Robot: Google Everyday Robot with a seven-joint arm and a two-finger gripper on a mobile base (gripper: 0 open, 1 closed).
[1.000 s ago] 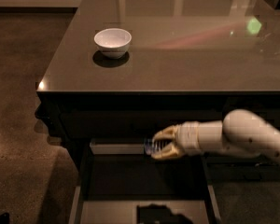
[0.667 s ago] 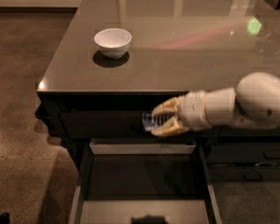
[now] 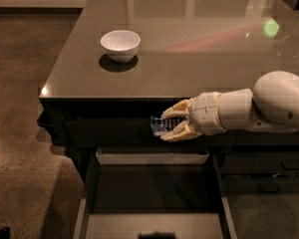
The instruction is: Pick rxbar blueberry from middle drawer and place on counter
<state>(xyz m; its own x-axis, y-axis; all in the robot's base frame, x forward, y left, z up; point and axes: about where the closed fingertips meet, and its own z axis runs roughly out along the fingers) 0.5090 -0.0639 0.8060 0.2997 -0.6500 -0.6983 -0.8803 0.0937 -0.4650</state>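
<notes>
Glossy dark counter point(image 3: 189, 59) lying above the gripper point(image 3: 166, 126); bar in grasp.
Gripper is hanging before the cabinet front point(image 3: 89, 128), fingers point(image 3: 177, 109) pinching the rxbar blueberry point(image 3: 156, 125), which is jutting leftward; middle drawer point(image 3: 152, 158) is standing open directly below; white bowl point(image 3: 120, 45) is sitting on the counter, up-left.

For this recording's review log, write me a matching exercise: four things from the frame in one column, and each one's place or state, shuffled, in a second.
1. small dark-bluish-wrapped rxbar blueberry
2. round white bowl
3. wide shallow middle drawer
4. cream two-finger gripper

A. pulled open, dark floor showing
B. standing on the glossy dark counter
C. pinched between two fingers, above the drawer
D. shut on the bar, below the counter's front edge

Pairs: 1-C, 2-B, 3-A, 4-D
</notes>
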